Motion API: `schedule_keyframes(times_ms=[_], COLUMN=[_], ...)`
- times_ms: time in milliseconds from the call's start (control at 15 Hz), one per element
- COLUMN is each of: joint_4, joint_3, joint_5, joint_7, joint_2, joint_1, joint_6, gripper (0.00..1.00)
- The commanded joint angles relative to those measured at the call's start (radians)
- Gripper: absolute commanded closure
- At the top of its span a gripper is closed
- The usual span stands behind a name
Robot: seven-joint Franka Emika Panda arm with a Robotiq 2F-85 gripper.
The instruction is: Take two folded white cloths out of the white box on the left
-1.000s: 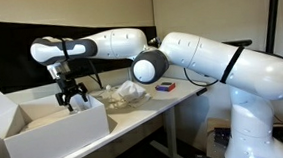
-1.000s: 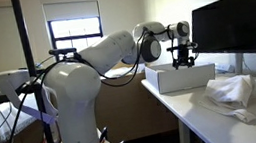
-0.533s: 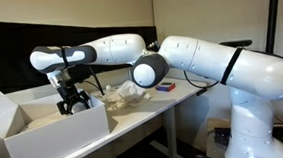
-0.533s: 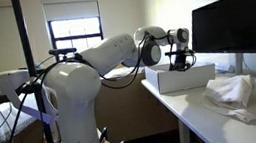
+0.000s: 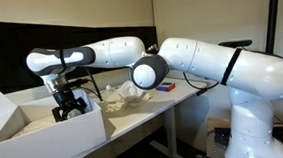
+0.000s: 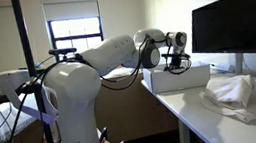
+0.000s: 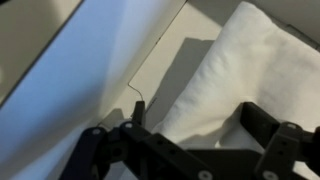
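The white box (image 5: 46, 144) stands at the table's left end, also seen as the white box (image 6: 182, 79) beyond the arm. My gripper (image 5: 70, 106) reaches down inside it, and in an exterior view the gripper (image 6: 175, 65) sits at the rim. In the wrist view a folded white cloth (image 7: 245, 65) lies on the box floor (image 7: 150, 55). The open gripper (image 7: 195, 128) hangs just above it, with its dark fingers (image 7: 258, 122) on either side of the cloth's near edge. Nothing is held.
A rumpled white cloth pile (image 5: 123, 98) lies on the table beside the box; the same pile (image 6: 234, 92) shows nearer the camera. A small blue and red object (image 5: 165, 86) sits to the right of it. A dark monitor (image 6: 238, 26) stands along the table's back.
The gripper has moved left and down from above the box rim into the box, close over the cloth. It stays open.
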Motion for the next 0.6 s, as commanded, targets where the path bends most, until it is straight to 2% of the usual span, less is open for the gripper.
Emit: schedule_keyframes(times_ms=[0, 267, 533], joint_4=[-0.011, 0.019, 0.0], joint_3=[0.025, 0.039, 0.046], joint_5=[0.019, 0.014, 0.018], joint_7=[-0.01, -0.01, -0.011], joint_2=[-0.011, -0.003, -0.019], joint_1=[0.003, 0.0, -0.007], joint_6=[0.0, -0.004, 0.015], gripper=[0.3, 0.58, 0.82])
